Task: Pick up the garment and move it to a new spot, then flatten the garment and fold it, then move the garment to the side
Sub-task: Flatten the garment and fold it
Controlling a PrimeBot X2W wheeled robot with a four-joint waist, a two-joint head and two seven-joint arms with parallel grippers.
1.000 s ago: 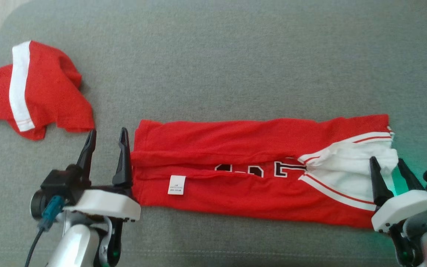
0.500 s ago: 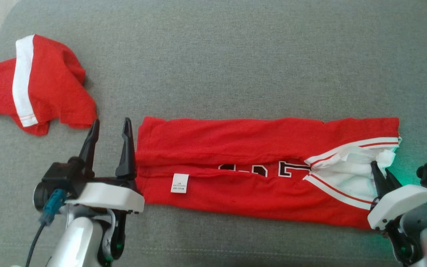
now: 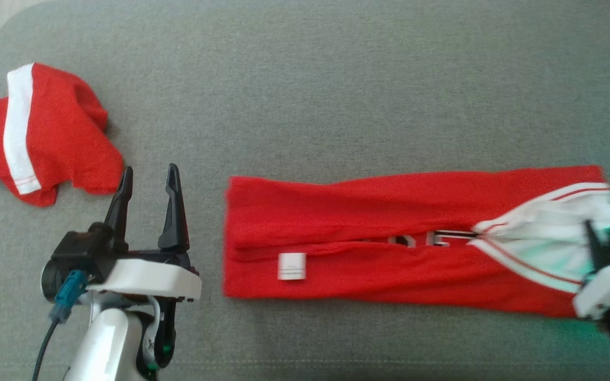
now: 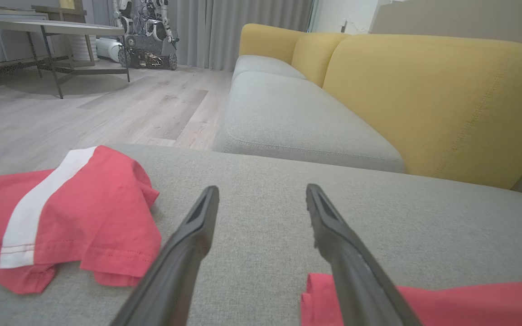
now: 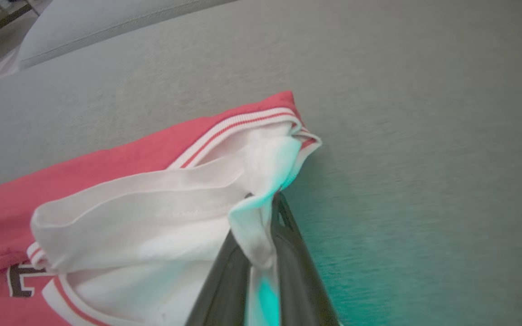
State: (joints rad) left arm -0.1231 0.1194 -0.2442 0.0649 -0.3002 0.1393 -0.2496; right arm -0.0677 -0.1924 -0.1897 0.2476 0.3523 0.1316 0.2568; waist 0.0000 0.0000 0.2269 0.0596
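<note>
Once the jaws of the right gripper (image 3: 597, 238) had pinched its white end, the folded garment (image 3: 389, 233) slid rightward on the sofa cushion (image 3: 337, 79), clear of the left gripper (image 3: 149, 174), jaws wide and empty: moving aside had seemingly begun.

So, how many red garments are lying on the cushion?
2. One long folded jersey at the middle and right, its white end pinched by the right gripper; one crumpled piece at the far left, beyond the left gripper. Nothing seems hidden.
</note>
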